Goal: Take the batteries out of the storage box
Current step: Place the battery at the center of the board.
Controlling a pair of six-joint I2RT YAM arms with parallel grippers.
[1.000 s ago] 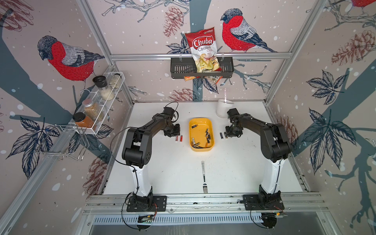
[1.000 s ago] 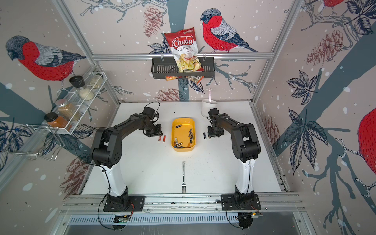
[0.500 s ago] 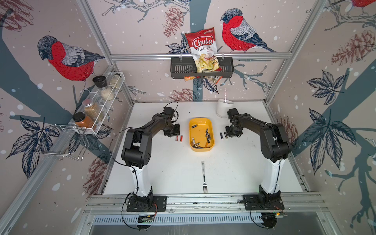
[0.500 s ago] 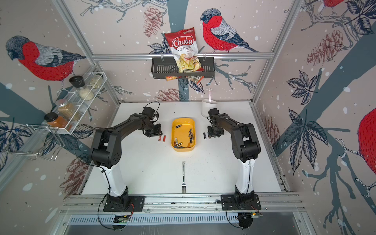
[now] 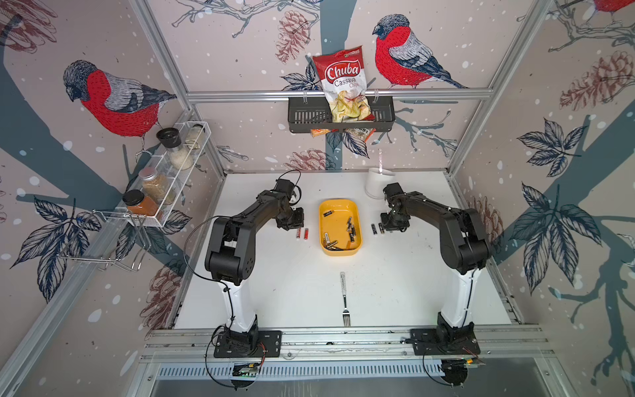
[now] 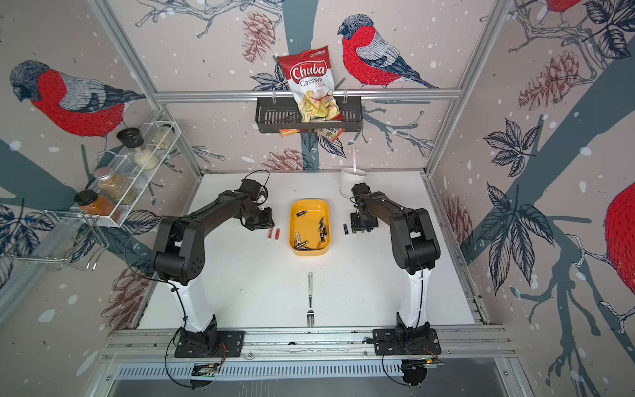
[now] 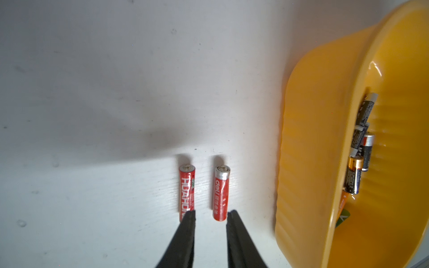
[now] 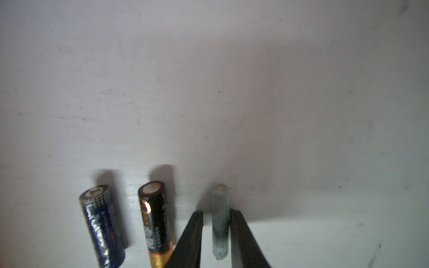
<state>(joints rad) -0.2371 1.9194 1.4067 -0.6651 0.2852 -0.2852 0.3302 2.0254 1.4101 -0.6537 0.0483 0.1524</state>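
Observation:
The yellow storage box (image 5: 338,203) sits mid-table with several batteries (image 5: 350,230) inside, seen in both top views. Left of it lie two red batteries (image 7: 186,190) (image 7: 221,195) side by side. My left gripper (image 7: 211,212) is open just behind them, and the nearer end of one red cell lies between its tips, untouched. Right of the box lie a blue battery (image 8: 102,227), a black-and-gold one (image 8: 155,222) and a silver one (image 8: 220,222). My right gripper (image 8: 216,211) straddles the silver cell on the table, open, with a gap on one side.
A silver fork (image 5: 344,299) lies toward the table's front. A white cup (image 5: 378,184) stands at the back, close behind my right arm. A black wall basket (image 5: 302,117) holds a chips bag. A wire spice rack (image 5: 165,172) hangs on the left wall.
My right gripper's jaws have parted a little around the silver battery. Both arms stay where they were.

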